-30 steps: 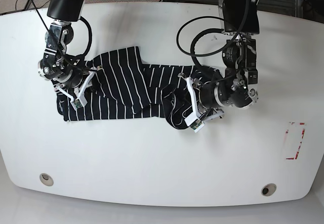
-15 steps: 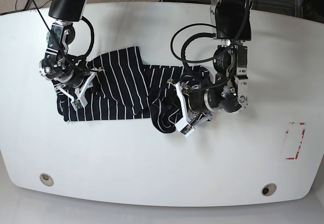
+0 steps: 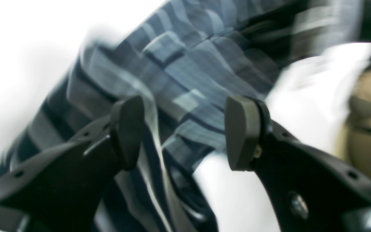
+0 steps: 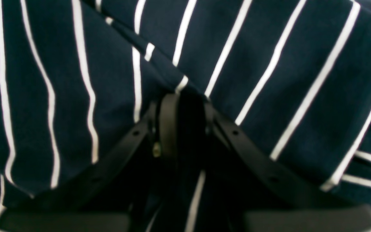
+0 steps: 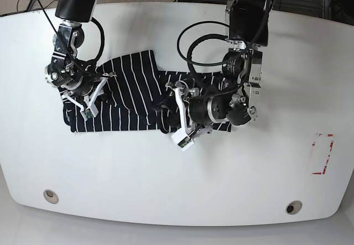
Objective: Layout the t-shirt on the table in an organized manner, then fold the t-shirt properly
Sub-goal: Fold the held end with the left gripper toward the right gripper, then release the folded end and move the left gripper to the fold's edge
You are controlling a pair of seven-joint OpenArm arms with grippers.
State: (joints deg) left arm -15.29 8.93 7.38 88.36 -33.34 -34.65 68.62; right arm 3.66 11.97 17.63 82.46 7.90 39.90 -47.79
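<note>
The black short-sleeved fabric t-shirt with thin white stripes [image 5: 133,98] is lying bunched on the glossy white tabletop [image 5: 166,178], stretching between the two arms. The right gripper [image 4: 182,106] is pinching a fold of the striped cloth, its dark fingers [image 4: 169,122] pressed together on the fabric, with more cloth spreading beyond the tips. The left gripper [image 3: 185,129] is hanging with its grey pads [image 3: 240,132] apart, blurred striped cloth lying between and beyond them, nothing clamped
</note>
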